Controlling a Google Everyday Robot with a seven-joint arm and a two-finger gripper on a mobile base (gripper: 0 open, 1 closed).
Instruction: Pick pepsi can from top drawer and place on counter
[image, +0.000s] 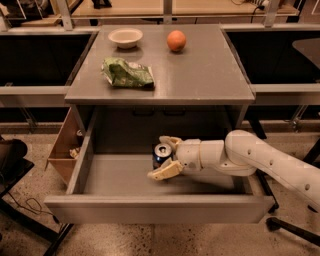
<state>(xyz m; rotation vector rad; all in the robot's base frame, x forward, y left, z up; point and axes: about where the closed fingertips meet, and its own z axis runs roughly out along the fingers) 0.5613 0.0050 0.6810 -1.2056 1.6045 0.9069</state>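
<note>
The pepsi can (161, 153) stands upright inside the open top drawer (150, 209), towards the back middle. My gripper (156, 157) reaches in from the right on a white arm (260, 160). Its jaws are open and stand on either side of the can, one finger (165, 170) in front of it and the other finger (170, 141) behind it. The can still rests on the drawer floor. The counter (200, 75) is the grey cabinet top above the drawer.
On the counter lie a green crumpled bag (127, 74), a white bowl (125, 37) and an orange fruit (176, 40). A small brown wooden side box (65, 150) hangs left of the drawer. Dark bins flank the cabinet.
</note>
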